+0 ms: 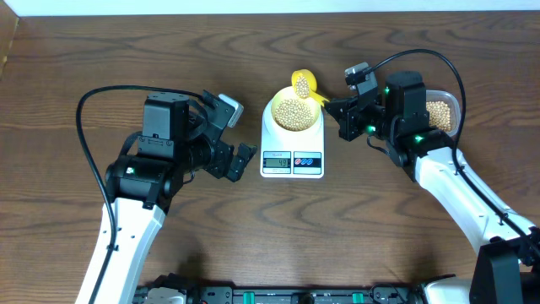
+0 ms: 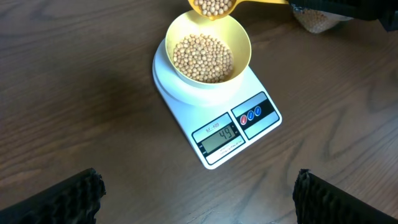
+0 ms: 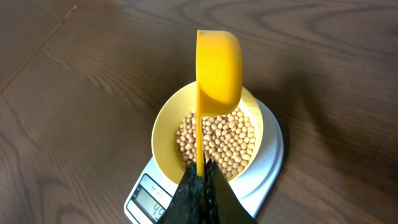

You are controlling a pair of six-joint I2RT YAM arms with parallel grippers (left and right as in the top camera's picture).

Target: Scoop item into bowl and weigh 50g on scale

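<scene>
Nearly at weight: scoop poised for a small top-up

Overhead, the white kitchen scale point(image 1: 292, 160) sits at the middle of the table with the pale yellow bowl point(image 1: 274, 114) on its platform, and soybeans point(image 1: 294, 114) cover the bowl's floor. The right gripper point(image 1: 337, 108) reaches in from the right and holds the yellow scoop point(image 1: 304, 83) by its handle, with the cup over the bowl's far rim. The clear tub point(image 1: 456, 103) of beans lies further right, behind that arm. The left gripper point(image 1: 240, 160) hangs just left of the scale, touching nothing.

From the left wrist, its two fingers point(image 2: 65, 199) stand wide apart and empty at the near corners. The display point(image 2: 219, 137) reads in the forties, though I cannot be sure of the last digit. The scoop carries beans, tipped towards the bowl, above the far rim.

From the right wrist, the fingers are closed narrowly on the handle's near end, and the cup's underside hangs above the beans. The display is partly cut off here.

The step in hand appears to be the final top-up, with only a few grams wanting. I judge that the next move calls for a slight, slow tilt so beans fall a few at a time, pausing for the reading to settle. A full tip would likely overshoot.
</scene>
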